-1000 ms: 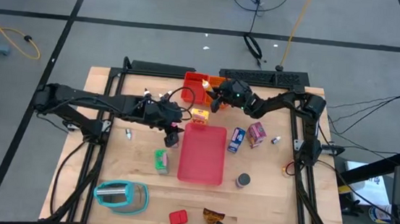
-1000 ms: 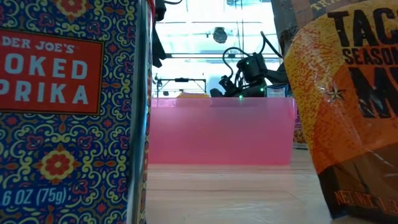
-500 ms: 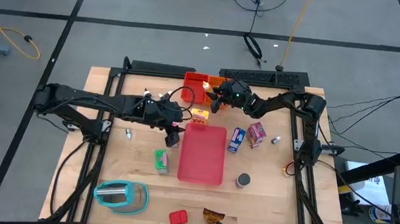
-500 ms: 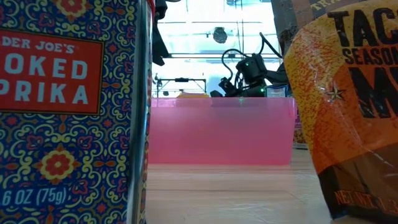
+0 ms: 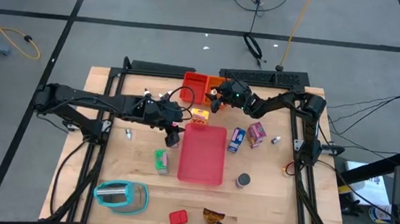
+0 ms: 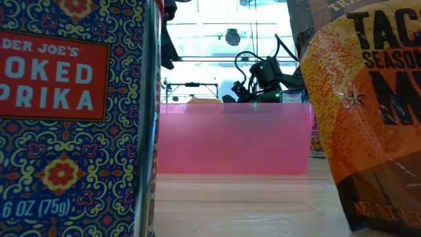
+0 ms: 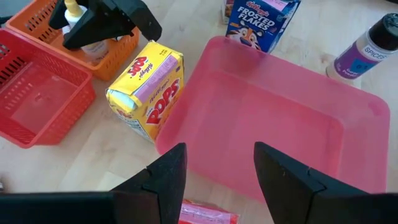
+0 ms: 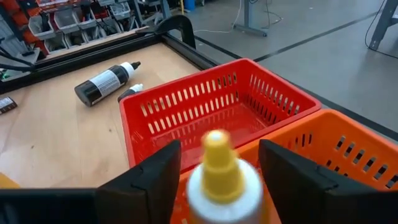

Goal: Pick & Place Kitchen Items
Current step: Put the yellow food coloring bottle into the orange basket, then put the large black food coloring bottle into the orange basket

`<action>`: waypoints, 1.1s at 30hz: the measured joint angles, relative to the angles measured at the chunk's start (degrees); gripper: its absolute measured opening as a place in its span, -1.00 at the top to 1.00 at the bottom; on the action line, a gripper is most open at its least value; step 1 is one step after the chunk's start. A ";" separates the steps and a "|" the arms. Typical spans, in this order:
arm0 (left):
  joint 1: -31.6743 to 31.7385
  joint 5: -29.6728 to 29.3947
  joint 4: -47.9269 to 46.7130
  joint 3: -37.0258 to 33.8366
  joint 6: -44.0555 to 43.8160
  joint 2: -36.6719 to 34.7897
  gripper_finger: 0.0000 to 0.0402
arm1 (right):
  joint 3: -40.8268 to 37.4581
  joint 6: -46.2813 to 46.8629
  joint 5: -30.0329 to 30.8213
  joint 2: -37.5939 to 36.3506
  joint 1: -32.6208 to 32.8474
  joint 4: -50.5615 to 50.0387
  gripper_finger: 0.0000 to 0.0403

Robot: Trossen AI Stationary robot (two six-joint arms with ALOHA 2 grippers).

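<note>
High view: the right tool (image 5: 212,96) hovers over the orange bin (image 5: 215,84); the left tool (image 5: 174,134) remains beside the pink tray (image 5: 202,156).

Left wrist view: left fingers (image 7: 163,177) spread, empty.

Right wrist view: fingers (image 8: 152,174) now wider, bottle (image 8: 219,180) released between them.

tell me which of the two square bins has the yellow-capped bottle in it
The orange bin, not the empty red bin beside it. The bottle stands upright there between the right gripper's open fingers.
</note>
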 joint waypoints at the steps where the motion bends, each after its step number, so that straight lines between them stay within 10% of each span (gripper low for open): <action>1: 0.00 -0.02 0.00 0.00 0.09 0.00 0.07 | 0.00 -0.02 0.00 -0.05 0.00 0.00 -0.07; 21: 10.96 -17.48 -18.90 0.07 -18.62 -0.04 0.07 | -0.01 -3.99 -0.01 -12.87 1.68 -7.94 -0.10; 33: 24.82 -10.16 -27.04 0.07 -26.97 -0.04 0.07 | -0.02 -6.21 0.17 -18.21 3.32 -13.52 -0.10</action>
